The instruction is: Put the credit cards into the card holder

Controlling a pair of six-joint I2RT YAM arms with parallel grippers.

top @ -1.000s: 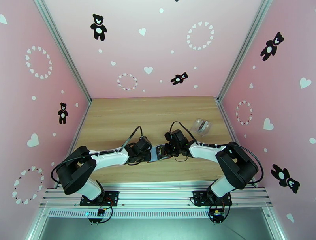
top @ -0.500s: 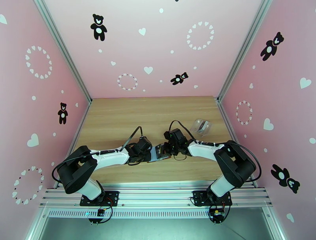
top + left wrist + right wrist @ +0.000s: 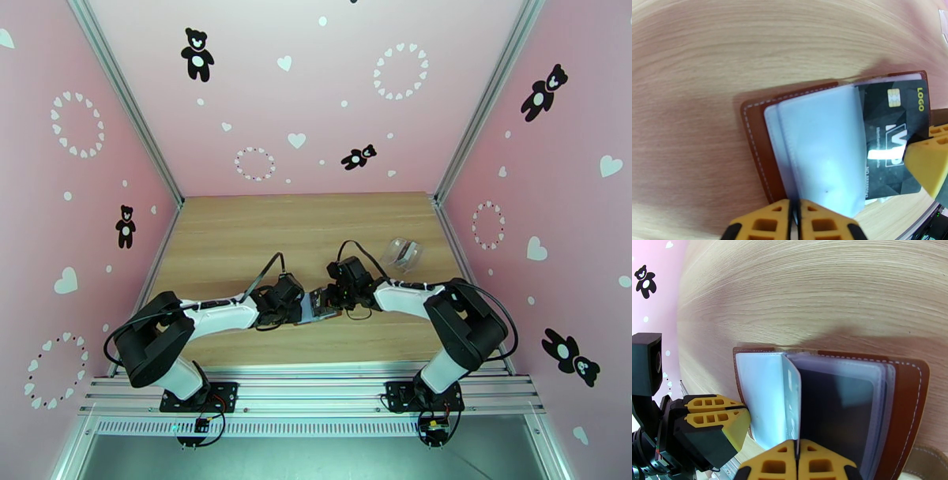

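Card holder (image 3: 754,150) lies open and flat on the pale, fine-grained wooden table (image 3: 750,47), in the middle between the two arms. Its cover is smooth brown leather-look material with rounded corners and a line of white stitching along the edge. Inside sit several frosted, greyish plastic leaves, soft and slightly glossy.

A credit card (image 3: 892,130) is beside the top leaf on one half of the holder. It is a thin, stiff black rectangle with a faint angular pattern, a small gold chip, pale lettering and the word LOGO in yellow. Its whole face shows sharp, from the side by the leaf to the outer edge.

The left gripper (image 3: 794,221) has its ribbed yellow fingers drawn narrow, pinching the free edge of a plastic leaf. The right gripper (image 3: 796,461) is pressed fully together on the card's outer edge — one of its fingers (image 3: 928,162) covers the middle of that edge in the left wrist view.

A small clear plastic case (image 3: 401,253) lies apart, farther back on the right side of the table.
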